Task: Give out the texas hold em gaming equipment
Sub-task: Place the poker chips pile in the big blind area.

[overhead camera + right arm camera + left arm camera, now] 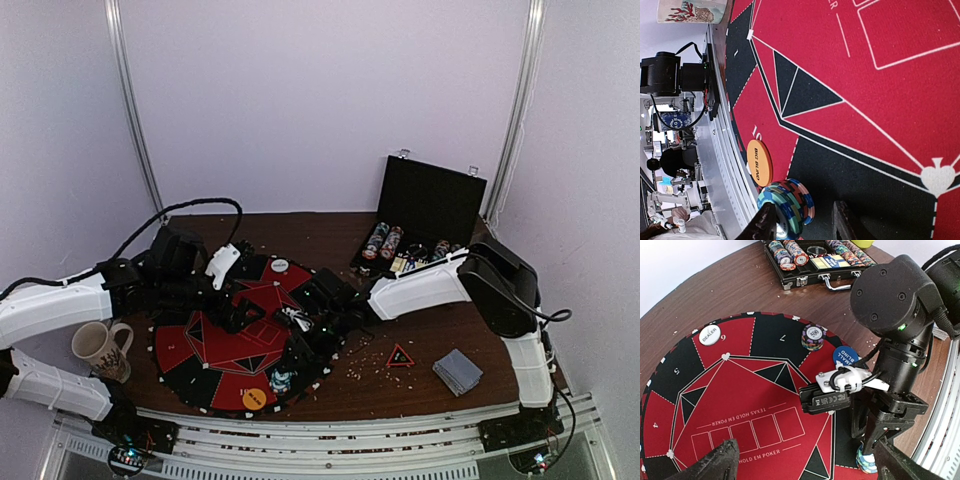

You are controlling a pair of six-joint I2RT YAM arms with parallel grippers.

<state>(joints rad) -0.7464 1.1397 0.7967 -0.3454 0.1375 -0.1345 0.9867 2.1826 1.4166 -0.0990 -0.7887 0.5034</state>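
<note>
A mixed-colour stack of poker chips (790,202) stands on the red and black mat (850,60) near its front edge, beside the orange "big blind" disc (759,162). My right gripper (805,226) straddles this stack, open: one finger touches it and the other stands apart. In the top view the stack (280,378) and orange disc (254,399) lie below the right gripper (295,350). My left gripper (807,467) hovers open over the mat's middle, holding nothing. A second chip stack (813,336), a blue "small blind" disc (844,355) and a white "dealer" disc (709,334) lie on the mat. Grey-blue cards (457,372) sit at the right.
The black chip case (420,225) stands open at the back right with rows of chips in it. A mug (100,348) sits at the left table edge. A small red triangle (400,357) and scattered crumbs lie between mat and cards.
</note>
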